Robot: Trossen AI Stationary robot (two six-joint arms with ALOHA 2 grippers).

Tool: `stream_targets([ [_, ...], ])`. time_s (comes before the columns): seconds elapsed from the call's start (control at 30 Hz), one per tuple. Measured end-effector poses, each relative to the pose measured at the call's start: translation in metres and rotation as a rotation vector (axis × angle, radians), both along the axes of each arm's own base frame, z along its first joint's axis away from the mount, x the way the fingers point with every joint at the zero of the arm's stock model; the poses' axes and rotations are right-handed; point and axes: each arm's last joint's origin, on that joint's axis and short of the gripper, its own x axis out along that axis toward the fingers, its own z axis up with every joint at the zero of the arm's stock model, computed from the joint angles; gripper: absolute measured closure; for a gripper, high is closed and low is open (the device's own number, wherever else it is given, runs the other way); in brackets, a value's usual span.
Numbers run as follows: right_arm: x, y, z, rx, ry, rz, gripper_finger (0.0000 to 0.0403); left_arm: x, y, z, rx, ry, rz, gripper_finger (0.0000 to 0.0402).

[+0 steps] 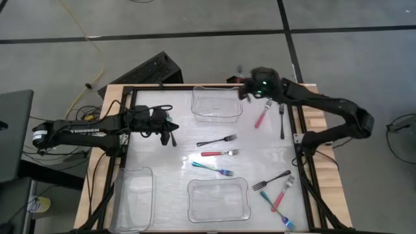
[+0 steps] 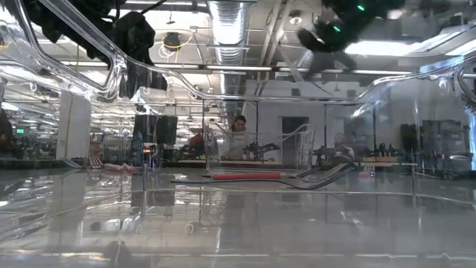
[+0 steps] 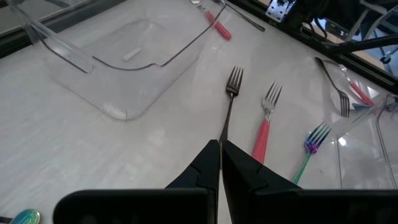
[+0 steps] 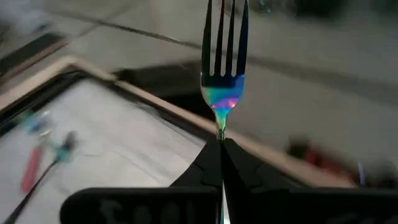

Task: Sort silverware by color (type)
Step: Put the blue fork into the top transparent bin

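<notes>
Only R wrist cam clearly shows me the catch: right gripper (image 4: 221, 149) clamps an iridescent fork (image 4: 222, 68) by its neck, tines out, near the far clear bin (image 1: 216, 104). Left gripper (image 1: 170, 133) is clenched, empty, over the table (image 1: 162, 162) w/ utensils around. On the table I count approx 3 red forks (image 1: 220, 153), 3 black forks (image 1: 216, 140), 2 teal forks (image 1: 212, 168); 3 bins.

Grey concrete floor (image 1: 195, 16) crossed by dark seams surrounds the wooden table (image 1: 323, 120). Ceiling ductwork (image 2: 230, 18) hangs overhead. Two people (image 2: 239, 130) sit at distant benches.
</notes>
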Motion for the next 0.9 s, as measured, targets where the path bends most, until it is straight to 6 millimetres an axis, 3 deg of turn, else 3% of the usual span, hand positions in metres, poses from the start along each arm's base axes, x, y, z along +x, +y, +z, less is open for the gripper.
stream_targets([
  [0.13, 0.047, 0.004, 0.003, -0.220, 0.215, 0.302, 0.0382, 0.000, 0.000, -0.001, -0.002, 0.008, 0.000, 0.0402],
  [0.27, 0.087, 0.006, -0.017, -0.322, 0.435, 0.583, 0.0382, 0.000, 0.000, -0.001, -0.009, 0.005, 0.003, 0.0402],
  [0.37, 0.106, 0.002, -0.036, -0.304, 0.572, 0.669, 0.0382, 0.000, 0.000, -0.001, -0.014, 0.003, 0.009, 0.0402],
  [0.67, 0.127, -0.019, -0.093, -0.138, 0.766, 0.713, 0.0378, 0.000, 0.000, -0.001, -0.024, 0.002, 0.014, 0.0402],
  [0.9, 0.133, -0.015, -0.108, -0.095, 0.788, 0.710, 0.0351, -0.002, 0.000, -0.004, -0.088, 0.012, 0.040, 0.0402],
])
